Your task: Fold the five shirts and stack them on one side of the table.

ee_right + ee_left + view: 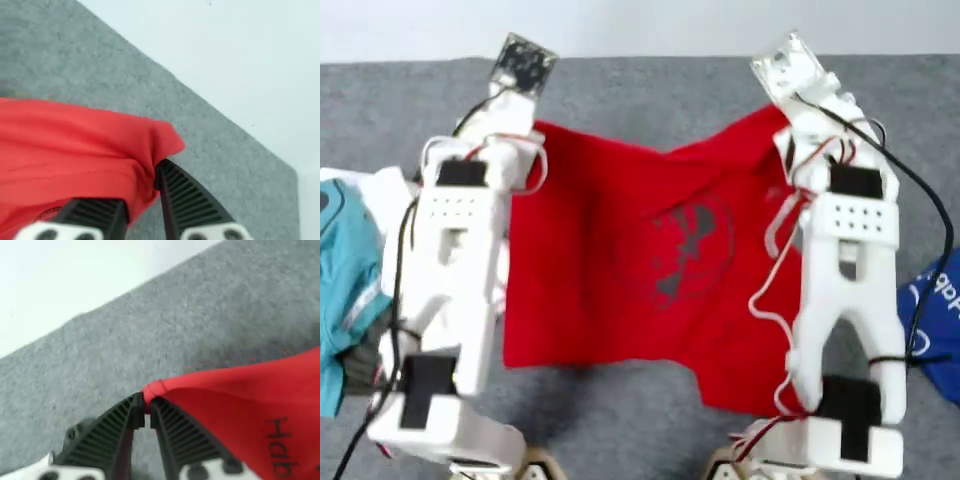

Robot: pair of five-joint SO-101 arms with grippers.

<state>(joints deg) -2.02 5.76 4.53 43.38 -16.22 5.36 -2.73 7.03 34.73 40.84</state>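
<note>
A red shirt [640, 270] with a dark printed emblem hangs stretched between the two arms over the grey table [650, 90]. My left gripper [146, 409] is shut on one corner of the red shirt [250, 410], pinching a small bunch of cloth at its tips. My right gripper [150, 175] is shut on the other corner of the red shirt [70, 150], with cloth folded over one finger. In the high view the left arm [460, 260] stands at the shirt's left edge and the right arm [845, 250] at its right edge.
A teal shirt [345, 280] lies at the table's left edge and a blue shirt [935, 310] at the right edge. Bare grey table runs along the far side, ending at a white wall [640, 25].
</note>
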